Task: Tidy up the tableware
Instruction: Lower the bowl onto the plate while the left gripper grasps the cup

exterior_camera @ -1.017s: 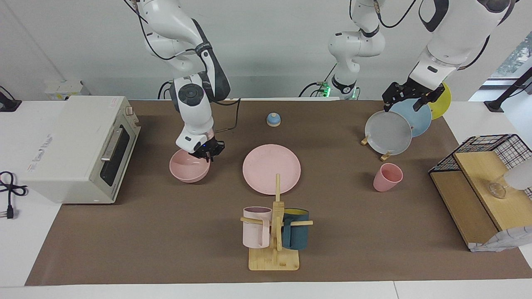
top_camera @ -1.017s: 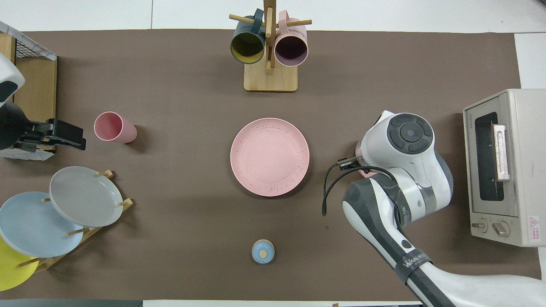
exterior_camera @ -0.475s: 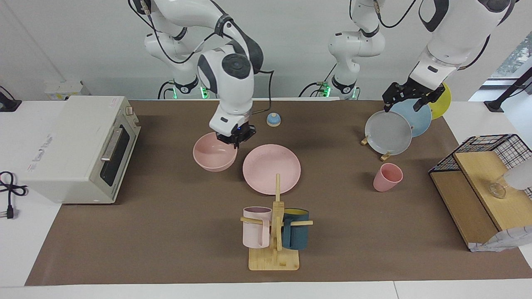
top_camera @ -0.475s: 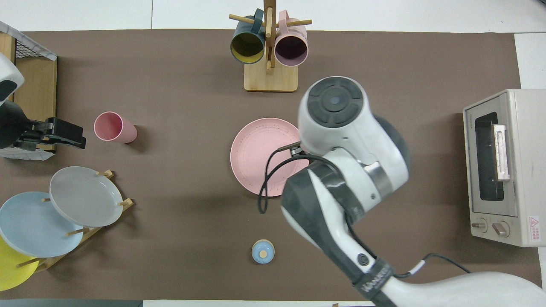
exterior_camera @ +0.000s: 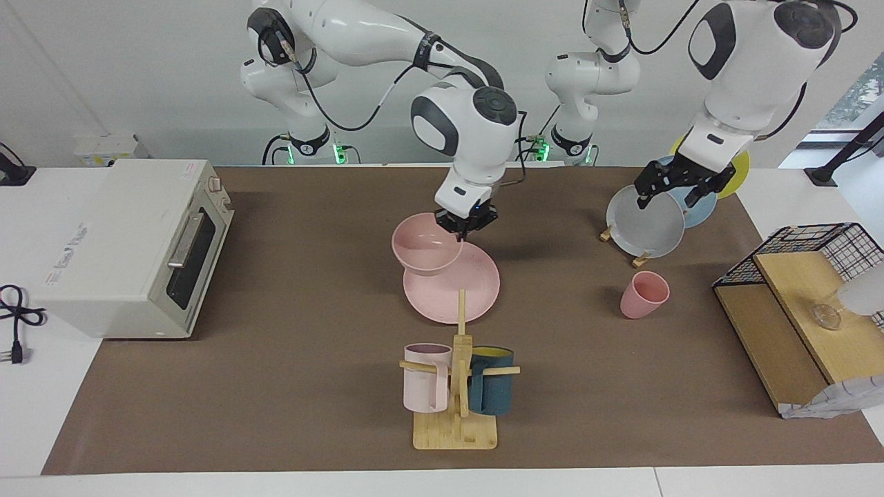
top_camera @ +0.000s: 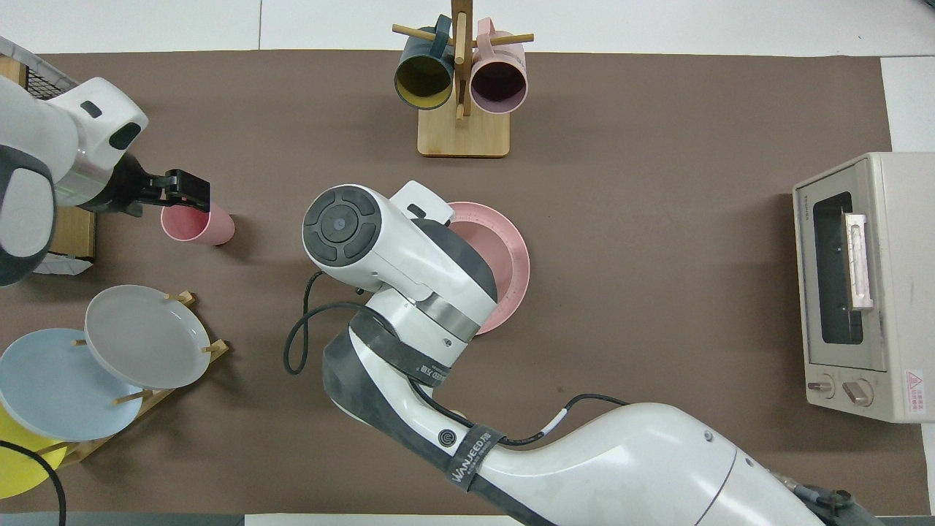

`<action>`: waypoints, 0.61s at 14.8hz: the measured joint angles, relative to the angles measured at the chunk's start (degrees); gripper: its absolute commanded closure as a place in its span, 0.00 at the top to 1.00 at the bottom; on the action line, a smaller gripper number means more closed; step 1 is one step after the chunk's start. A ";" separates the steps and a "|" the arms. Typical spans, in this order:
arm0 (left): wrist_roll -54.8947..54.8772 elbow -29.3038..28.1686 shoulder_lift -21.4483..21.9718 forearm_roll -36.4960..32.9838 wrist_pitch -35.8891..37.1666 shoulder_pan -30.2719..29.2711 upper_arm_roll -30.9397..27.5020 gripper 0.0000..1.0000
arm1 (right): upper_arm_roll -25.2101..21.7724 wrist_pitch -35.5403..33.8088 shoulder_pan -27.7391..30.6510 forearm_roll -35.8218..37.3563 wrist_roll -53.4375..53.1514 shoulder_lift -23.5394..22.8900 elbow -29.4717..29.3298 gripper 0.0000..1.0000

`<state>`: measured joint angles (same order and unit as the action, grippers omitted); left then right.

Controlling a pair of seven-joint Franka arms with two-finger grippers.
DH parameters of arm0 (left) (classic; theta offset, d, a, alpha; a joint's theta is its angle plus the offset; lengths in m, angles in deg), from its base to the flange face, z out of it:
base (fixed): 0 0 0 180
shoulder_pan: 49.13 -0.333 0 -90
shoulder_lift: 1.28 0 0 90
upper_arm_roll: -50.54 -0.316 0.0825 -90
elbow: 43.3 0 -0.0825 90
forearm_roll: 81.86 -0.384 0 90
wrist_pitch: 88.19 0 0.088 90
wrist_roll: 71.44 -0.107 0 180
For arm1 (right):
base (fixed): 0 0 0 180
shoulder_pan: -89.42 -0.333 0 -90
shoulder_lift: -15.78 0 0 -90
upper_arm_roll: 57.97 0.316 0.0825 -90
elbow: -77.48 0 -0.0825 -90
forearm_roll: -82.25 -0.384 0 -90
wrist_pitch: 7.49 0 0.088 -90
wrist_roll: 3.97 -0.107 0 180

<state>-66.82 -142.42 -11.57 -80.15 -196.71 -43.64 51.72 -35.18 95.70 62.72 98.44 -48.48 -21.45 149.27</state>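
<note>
My right gripper (exterior_camera: pixel 464 226) is shut on the rim of the pink bowl (exterior_camera: pixel 425 252). It holds the bowl upright just over the pink plate (exterior_camera: pixel 459 293), above the plate's edge toward the right arm's end. In the overhead view the right arm hides part of the bowl and most of the plate (top_camera: pixel 517 272). The pink cup (exterior_camera: pixel 644 295) stands upright toward the left arm's end. My left gripper (exterior_camera: pixel 680 182) is open and raised. From overhead the left gripper (top_camera: pixel 188 193) lies over the cup (top_camera: pixel 199 228) at its rim, apart from it.
A rack of grey, blue and yellow plates (exterior_camera: pixel 646 222) stands under the left arm. A wooden stand with two mugs (exterior_camera: pixel 456 386) sits farther from the robots than the plate. A toaster oven (exterior_camera: pixel 131 241) and a wire-and-wood shelf (exterior_camera: pixel 794 297) close the table's two ends.
The right gripper carried the bowl from beside the oven across to over the plate. The left arm swung from the table's end toward the cup.
</note>
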 measured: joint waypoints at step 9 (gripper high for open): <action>-1.25 -4.87 -3.32 0.00 -6.68 -0.56 0.11 0.99 | 0.01 3.45 -0.51 0.00 -0.96 -0.80 2.07 0.00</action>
<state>-68.07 -147.28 -14.89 -80.16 -203.39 -44.20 51.83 -35.17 99.15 62.21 98.44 -49.44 -22.26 151.35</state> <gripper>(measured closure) 0.000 0.965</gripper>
